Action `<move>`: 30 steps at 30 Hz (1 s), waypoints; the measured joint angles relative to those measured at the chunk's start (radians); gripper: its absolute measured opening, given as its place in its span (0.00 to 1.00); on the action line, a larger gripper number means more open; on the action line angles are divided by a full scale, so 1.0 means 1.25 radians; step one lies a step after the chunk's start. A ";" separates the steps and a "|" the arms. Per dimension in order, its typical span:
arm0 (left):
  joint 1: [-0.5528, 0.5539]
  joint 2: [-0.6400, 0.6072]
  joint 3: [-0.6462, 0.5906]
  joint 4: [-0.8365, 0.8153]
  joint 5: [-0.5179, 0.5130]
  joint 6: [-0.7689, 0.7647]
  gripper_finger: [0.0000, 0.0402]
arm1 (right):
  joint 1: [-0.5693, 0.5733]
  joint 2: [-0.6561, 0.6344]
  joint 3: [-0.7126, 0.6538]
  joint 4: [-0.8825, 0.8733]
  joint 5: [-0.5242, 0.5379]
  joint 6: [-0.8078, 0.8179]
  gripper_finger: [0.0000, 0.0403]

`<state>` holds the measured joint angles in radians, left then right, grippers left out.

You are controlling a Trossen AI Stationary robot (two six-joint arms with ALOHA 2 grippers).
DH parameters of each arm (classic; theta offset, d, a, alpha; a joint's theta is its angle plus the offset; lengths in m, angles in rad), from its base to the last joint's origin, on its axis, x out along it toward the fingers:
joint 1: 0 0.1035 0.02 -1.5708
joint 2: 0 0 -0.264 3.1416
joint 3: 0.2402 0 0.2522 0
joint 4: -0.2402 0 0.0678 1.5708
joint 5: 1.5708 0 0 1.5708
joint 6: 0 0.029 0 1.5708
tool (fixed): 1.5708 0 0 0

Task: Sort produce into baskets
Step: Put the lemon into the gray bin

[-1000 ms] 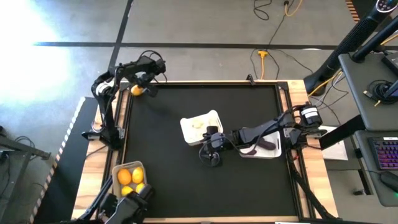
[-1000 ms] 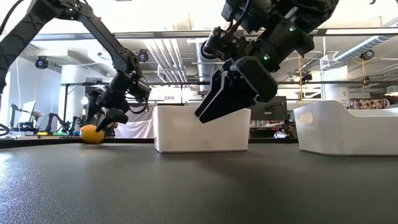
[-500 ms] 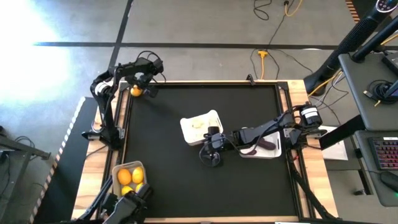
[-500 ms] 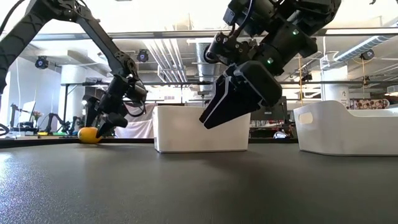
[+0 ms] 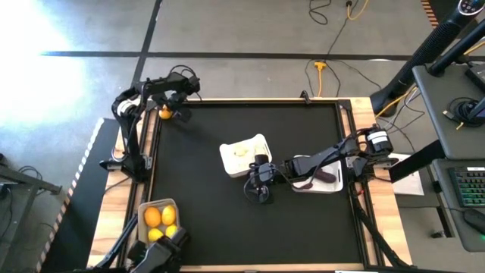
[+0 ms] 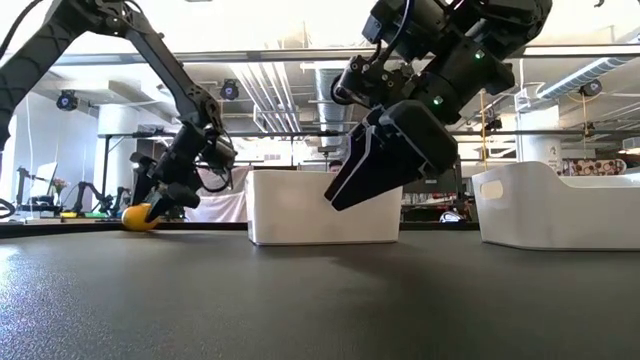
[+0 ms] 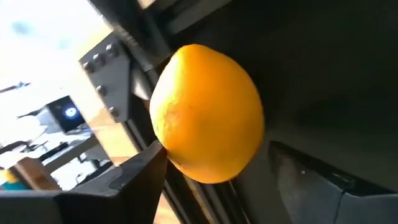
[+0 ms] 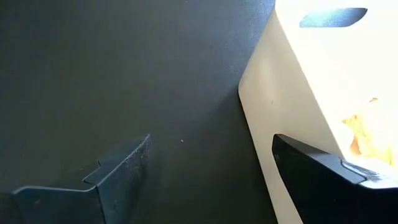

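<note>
A yellow-orange lemon (image 7: 207,112) lies on the black mat at the far left corner of the table (image 5: 303,220), between my left gripper (image 7: 214,177) fingers, which stand wide on both sides of it; one finger touches its skin. Its surface is smooth and a little dimpled. Toward the table's middle stands one white tray (image 5: 244,154), upright, with pale pieces inside that I cannot tell apart. The second white tray (image 5: 327,184) sits near the right edge of the table and holds something dark purple. The clear tub (image 5: 158,218) stands at the near left corner of the table with four more lemons (image 5: 161,217) inside.
</note>
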<state>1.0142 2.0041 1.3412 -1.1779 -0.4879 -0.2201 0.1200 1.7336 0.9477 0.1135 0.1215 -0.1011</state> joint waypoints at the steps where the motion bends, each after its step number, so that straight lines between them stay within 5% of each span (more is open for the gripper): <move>1: 0.000 0.000 -0.003 0.000 -0.014 -0.008 0.64 | 0.000 0.000 -0.001 0.000 0.000 0.003 0.81; 8: -0.006 0.002 0.000 -0.011 -0.049 -0.033 0.61 | 0.000 0.000 -0.002 -0.002 -0.001 0.008 0.81; 22: 0.005 0.006 -0.014 0.090 -0.025 -0.007 0.75 | 0.000 -0.001 -0.004 -0.005 -0.002 0.018 0.81; 30: 0.005 0.006 -0.014 0.105 -0.046 -0.001 0.63 | 0.000 -0.001 -0.004 -0.005 -0.002 0.018 0.81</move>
<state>1.0199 2.0113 1.3239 -1.0467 -0.5448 -0.2211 0.1202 1.7321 0.9432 0.1071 0.1196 -0.0792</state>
